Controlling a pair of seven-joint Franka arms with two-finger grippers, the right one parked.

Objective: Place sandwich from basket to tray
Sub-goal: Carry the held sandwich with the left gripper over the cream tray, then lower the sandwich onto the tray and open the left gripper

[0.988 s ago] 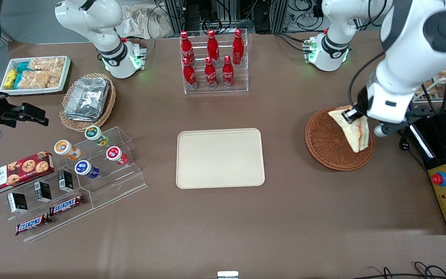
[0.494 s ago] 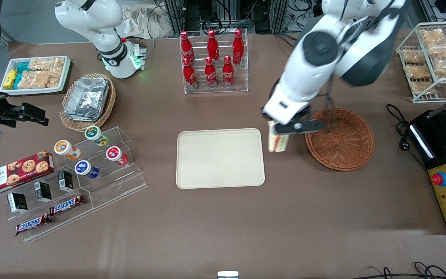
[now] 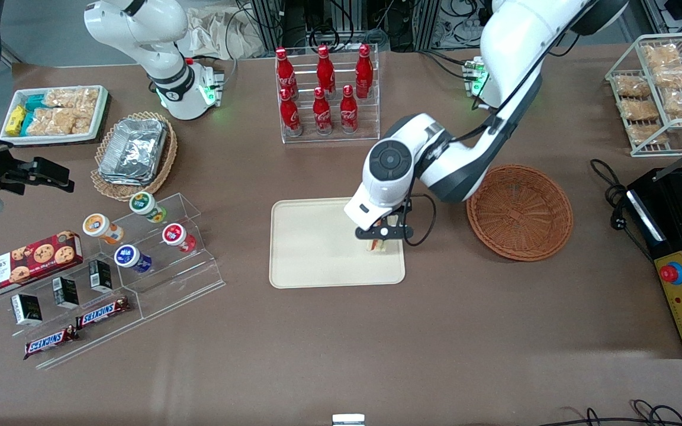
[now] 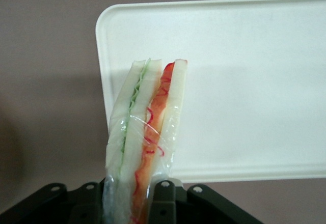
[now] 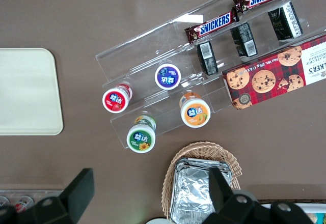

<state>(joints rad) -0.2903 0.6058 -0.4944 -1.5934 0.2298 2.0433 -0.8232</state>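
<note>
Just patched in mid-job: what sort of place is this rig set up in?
Likely a lab mock-up of a snack counter: red cola bottles in a clear acrylic rack, chocolate bars on clear steps. The claw holds the wrapped triangular sandwich over the cream rectangular tray.

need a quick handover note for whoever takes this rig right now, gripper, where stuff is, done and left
Left arm's gripper: shut on the triangular white-bread sandwich with red and green filling, low over the cream rectangular tray, near the tray's edge closest to the basket.
Round reddish-brown wicker basket: beside the tray toward the working arm's end, nothing in it.
Done: sandwich lifted out and carried over the tray.
Left: lower it, open the fingers, withdraw.
</note>
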